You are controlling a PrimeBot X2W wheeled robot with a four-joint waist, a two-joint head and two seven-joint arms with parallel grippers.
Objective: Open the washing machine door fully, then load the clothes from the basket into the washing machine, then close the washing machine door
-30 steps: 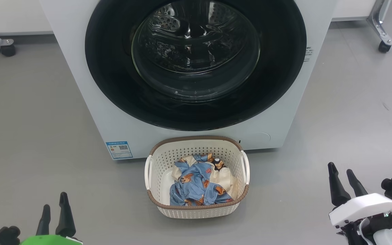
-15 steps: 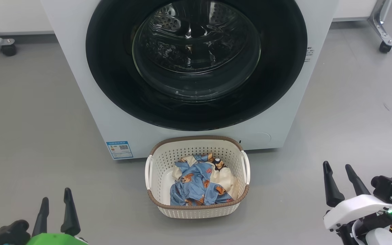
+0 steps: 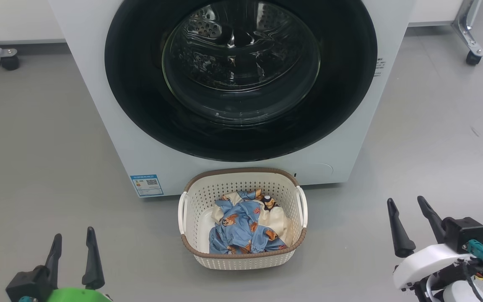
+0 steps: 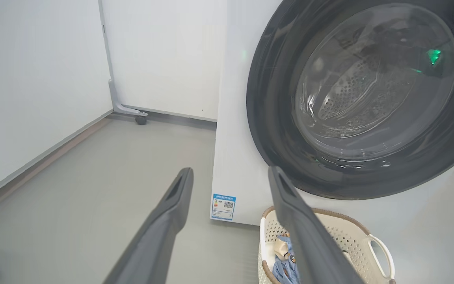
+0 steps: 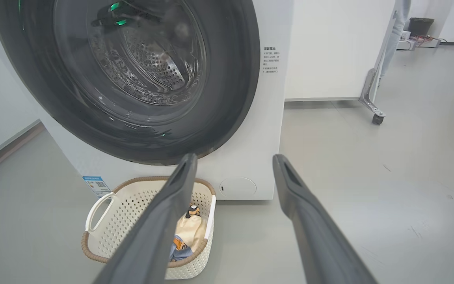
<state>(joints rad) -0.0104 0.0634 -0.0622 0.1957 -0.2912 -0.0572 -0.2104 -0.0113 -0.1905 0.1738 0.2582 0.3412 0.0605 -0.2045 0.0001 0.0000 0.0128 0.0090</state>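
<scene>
Although the spread, empty left end effector [image 3: 74,233] and right end effector [image 3: 405,199] have drifted slightly toward each other, the washing machine door [image 3: 141,105] stays shut; opening is not yet begun.

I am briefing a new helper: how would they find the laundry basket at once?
Find the white front-loading washing machine with its round black door. On the grey floor before it stands a small cream-white perforated plastic basket; its brown rim and the blue bear-printed clothes inside set it apart.

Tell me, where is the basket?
In the head view the basket sits on the floor at centre, just in front of the washing machine, below its shut door, clothes inside.
</scene>
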